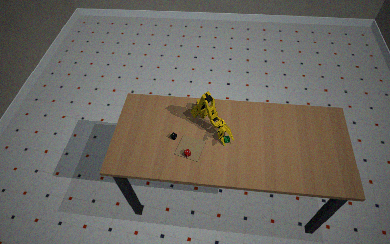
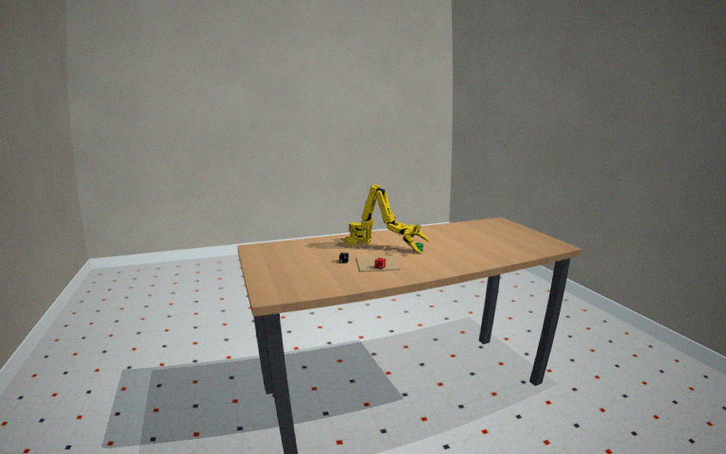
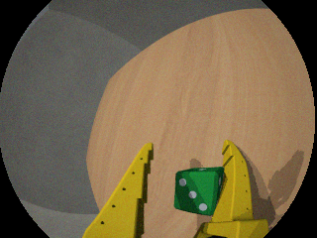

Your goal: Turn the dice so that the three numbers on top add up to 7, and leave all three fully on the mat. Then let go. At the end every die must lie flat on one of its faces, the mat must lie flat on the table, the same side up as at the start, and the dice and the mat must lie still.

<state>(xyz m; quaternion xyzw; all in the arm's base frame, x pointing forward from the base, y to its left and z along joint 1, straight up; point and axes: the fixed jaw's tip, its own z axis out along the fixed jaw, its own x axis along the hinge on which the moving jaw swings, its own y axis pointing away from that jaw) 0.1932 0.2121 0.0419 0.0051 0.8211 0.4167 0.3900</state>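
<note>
Little is done: only the red die (image 1: pixel 187 152) sits on the mat (image 1: pixel 195 143) mid-table, the black die (image 1: pixel 173 135) lies beside it toward the left edge, and the gripper (image 3: pixel 188 175), fingers spread, straddles the green die (image 3: pixel 198 189) without pinching it.

— Can you read the red die (image 1: pixel 187 152) or the black die (image 1: pixel 173 135)?
— No, pips too small. The wrist view's lower edge cuts off the gripper (image 3: pixel 188 159) base.

Grey walls (image 2: pixel 256 107) enclose a dotted tile floor (image 2: pixel 160 321) under a dark-legged wooden table (image 2: pixel 481 252).
</note>
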